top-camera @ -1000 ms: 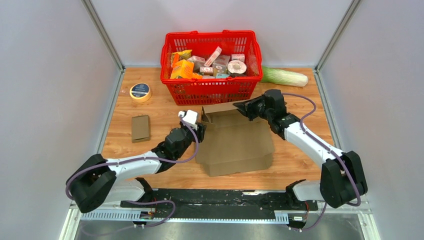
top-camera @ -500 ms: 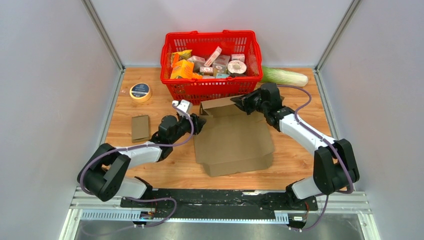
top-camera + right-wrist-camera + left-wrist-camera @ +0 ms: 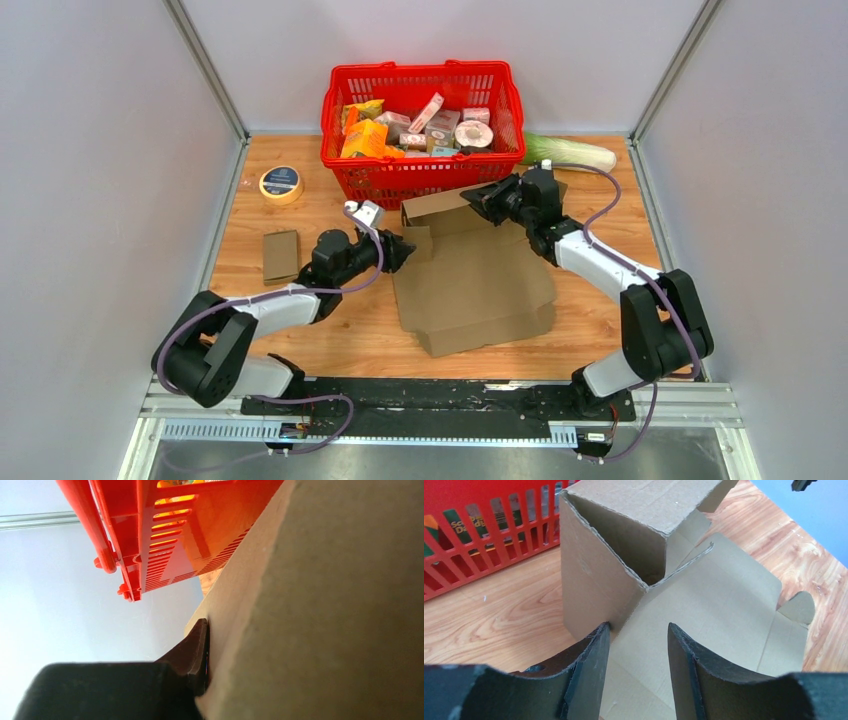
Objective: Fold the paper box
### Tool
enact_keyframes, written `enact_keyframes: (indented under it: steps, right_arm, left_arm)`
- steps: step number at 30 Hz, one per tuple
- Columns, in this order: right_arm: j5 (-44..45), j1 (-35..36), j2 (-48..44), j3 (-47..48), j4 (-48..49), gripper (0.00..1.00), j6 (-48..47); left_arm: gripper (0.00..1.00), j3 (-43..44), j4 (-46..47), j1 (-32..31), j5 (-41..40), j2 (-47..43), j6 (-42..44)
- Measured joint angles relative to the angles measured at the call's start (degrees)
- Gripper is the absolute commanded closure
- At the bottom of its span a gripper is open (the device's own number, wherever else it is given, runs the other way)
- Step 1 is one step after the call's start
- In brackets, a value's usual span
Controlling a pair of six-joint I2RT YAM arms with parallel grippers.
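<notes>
The brown paper box (image 3: pixel 480 285) lies mostly flat on the table, with its back panel (image 3: pixel 440 206) raised beside the basket. My right gripper (image 3: pixel 487 198) is shut on that panel's middle. In the right wrist view one finger (image 3: pixel 200 640) presses the cardboard (image 3: pixel 340 605), which hides the other finger. My left gripper (image 3: pixel 400 248) is open at the box's left back corner. In the left wrist view its jaws (image 3: pixel 638 630) are above the flat sheet (image 3: pixel 724 590). The left fingertip (image 3: pixel 599 635) touches the upright side flap (image 3: pixel 589 580).
A red basket (image 3: pixel 420 180) full of groceries stands right behind the box. A tape roll (image 3: pixel 281 184) and a small cardboard piece (image 3: pixel 281 255) lie at the left. A pale cabbage (image 3: pixel 575 152) lies at the back right.
My right gripper has carried the back panel toward the basket. My left gripper has stayed near the same place. The flat sheet has turned slightly.
</notes>
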Motion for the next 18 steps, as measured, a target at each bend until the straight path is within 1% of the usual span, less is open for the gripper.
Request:
enact_keyframes:
  steps: [3, 4, 12, 16, 18]
  right_arm:
    - [0.7, 0.2, -0.2, -0.7, 1.2, 0.96, 0.1]
    - [1.0, 0.3, -0.3, -1.4, 1.8, 0.97, 0.5]
    - [4.9, 2.1, -1.0, -6.8, 10.4, 0.99, 4.7]
    - [6.1, 2.8, -0.7, -7.4, 12.2, 1.0, 6.1]
    - [6.9, 3.1, -0.7, -7.4, 12.2, 1.0, 6.6]
  left_arm:
    - [0.43, 0.0, -0.9, 0.0, -2.1, -0.5, 0.2]
    - [0.38, 0.0, -1.1, 0.0, -2.9, -0.5, 0.2]
    - [0.37, 2.3, -0.6, -1.6, -8.4, 2.6, 0.3]
    - [0.42, 2.9, -0.2, -3.1, -12.0, 3.9, 0.8]
    - [0.46, 2.9, -0.2, -4.5, -14.9, 3.9, 1.3]
